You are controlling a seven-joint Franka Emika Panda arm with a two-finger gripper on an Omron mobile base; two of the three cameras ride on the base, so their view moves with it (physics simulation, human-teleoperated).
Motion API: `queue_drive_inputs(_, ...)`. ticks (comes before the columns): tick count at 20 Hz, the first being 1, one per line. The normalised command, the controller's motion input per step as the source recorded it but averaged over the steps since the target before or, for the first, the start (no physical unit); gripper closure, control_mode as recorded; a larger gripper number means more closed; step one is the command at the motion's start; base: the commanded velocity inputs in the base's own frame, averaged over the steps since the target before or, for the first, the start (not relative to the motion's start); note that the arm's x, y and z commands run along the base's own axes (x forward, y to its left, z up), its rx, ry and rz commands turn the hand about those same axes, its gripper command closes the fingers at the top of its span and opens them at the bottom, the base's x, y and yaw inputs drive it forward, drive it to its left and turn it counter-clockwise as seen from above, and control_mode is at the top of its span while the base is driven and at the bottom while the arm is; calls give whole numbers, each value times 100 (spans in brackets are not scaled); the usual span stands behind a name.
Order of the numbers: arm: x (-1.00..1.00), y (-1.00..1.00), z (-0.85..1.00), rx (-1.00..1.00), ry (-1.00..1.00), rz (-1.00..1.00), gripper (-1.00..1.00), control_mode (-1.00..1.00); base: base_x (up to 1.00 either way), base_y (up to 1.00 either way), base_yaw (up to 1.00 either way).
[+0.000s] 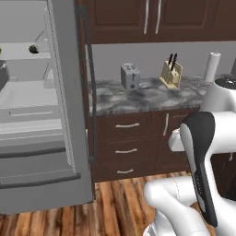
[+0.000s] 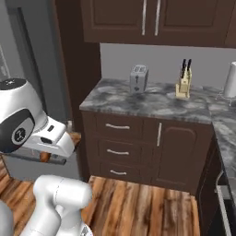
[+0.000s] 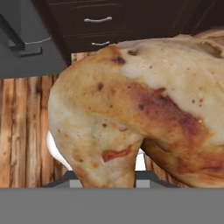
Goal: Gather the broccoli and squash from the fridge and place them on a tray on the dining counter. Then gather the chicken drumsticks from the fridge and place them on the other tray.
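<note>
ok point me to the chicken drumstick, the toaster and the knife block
chicken drumstick (image 3: pixel 131 105), hand view, on its browned skin near the middle.
toaster (image 1: pixel 130 76), left base view, on its grey front face.
knife block (image 2: pixel 184 85), right base view, on the pale wooden body below the dark handles.

Arm folded low, hand closed on its load.
The hand (image 3: pixel 105 181) grips a chicken drumstick (image 3: pixel 131 109); the white arm (image 1: pixel 203 152) bends at the elbow.
</note>
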Motion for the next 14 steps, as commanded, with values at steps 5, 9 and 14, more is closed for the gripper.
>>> queue_drive_inputs(5,0,0,0,0,0,0,100,100,-77,-82,-22)
queue_drive_inputs(9,0,0,0,0,0,0,100,100,-100,-50,-23)
queue_drive_inputs(14,0,0,0,0,0,0,100,100,-100,-22,-20)
